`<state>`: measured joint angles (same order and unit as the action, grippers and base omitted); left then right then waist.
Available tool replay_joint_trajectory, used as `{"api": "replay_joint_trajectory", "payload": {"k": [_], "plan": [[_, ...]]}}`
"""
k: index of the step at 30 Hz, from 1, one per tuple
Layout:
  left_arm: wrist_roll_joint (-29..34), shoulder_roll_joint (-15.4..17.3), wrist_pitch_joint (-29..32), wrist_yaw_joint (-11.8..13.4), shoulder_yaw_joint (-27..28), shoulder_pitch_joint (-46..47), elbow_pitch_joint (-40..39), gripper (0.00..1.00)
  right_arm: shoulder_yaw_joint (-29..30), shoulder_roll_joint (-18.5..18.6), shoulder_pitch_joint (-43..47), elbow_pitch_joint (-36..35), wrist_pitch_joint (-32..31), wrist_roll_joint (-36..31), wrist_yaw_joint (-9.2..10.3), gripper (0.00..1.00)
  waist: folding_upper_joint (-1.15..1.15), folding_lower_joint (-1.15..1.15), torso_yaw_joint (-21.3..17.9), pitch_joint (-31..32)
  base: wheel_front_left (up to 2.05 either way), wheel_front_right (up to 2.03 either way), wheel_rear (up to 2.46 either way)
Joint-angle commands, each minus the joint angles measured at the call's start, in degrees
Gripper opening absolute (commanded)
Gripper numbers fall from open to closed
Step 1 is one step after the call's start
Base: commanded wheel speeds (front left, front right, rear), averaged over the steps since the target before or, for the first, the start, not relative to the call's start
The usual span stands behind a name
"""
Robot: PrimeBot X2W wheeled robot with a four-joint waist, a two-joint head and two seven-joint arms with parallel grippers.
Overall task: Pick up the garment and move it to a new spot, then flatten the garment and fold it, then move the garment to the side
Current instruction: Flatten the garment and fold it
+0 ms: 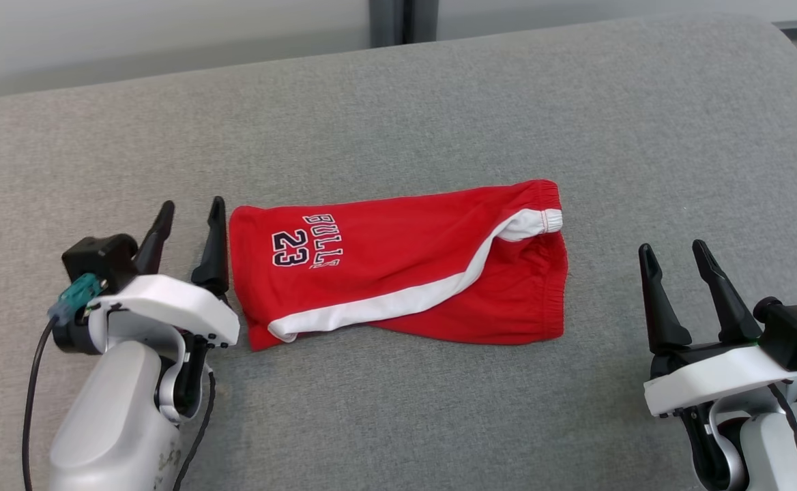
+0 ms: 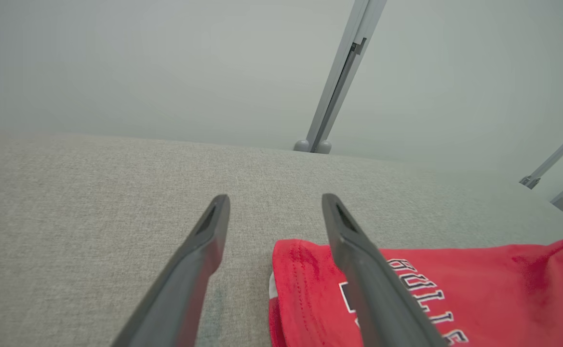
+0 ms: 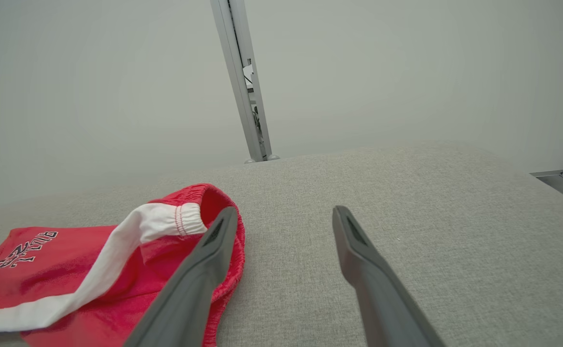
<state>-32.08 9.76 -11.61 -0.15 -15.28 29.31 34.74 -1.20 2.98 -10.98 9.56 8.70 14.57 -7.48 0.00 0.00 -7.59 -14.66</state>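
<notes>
One red garment point(image 1: 398, 266) lies on the grey cushion point(image 1: 439, 102).

The left pincer point(image 1: 192, 204) sat at eight o'clock, fingers spread and pointing toward twelve. The right pincer point(image 1: 671, 247) sat at four o'clock, likewise spread.

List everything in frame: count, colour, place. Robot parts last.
shorts: 1, red with a white stripe and dark "BULLS 23" print, lying mid-surface between the pincers
padded surface: 1, grey fabric, under everything
wall: 1, pale, behind the surface
post: 1, grey, upright against the wall
left pincer: 1, dark fingers, open, beside the shorts' hem end
right pincer: 1, dark fingers, open, apart from the waistband end
</notes>
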Motion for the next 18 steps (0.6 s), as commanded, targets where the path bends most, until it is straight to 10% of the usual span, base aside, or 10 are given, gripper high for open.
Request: {"api": "replay_joint_trajectory", "payload": {"k": [1,18], "plan": [[0.61,0.14,-1.35,0.82,0.68,-1.03,-0.67,1.00,0.06,0.20,-0.45,0.07,0.48,-0.13,-0.02,1.00,0.00,0.00,0.57,0.53,0.00,0.00,0.00],[11.67,-2.15,-3.63,6.24,12.37,-19.71,-25.33,1.00,0.31,1.05,1.95,-0.02,-0.67,-2.19,-0.02,1.00,0.00,0.00,4.22,6.09,0.00,0.00,0.00]]}}
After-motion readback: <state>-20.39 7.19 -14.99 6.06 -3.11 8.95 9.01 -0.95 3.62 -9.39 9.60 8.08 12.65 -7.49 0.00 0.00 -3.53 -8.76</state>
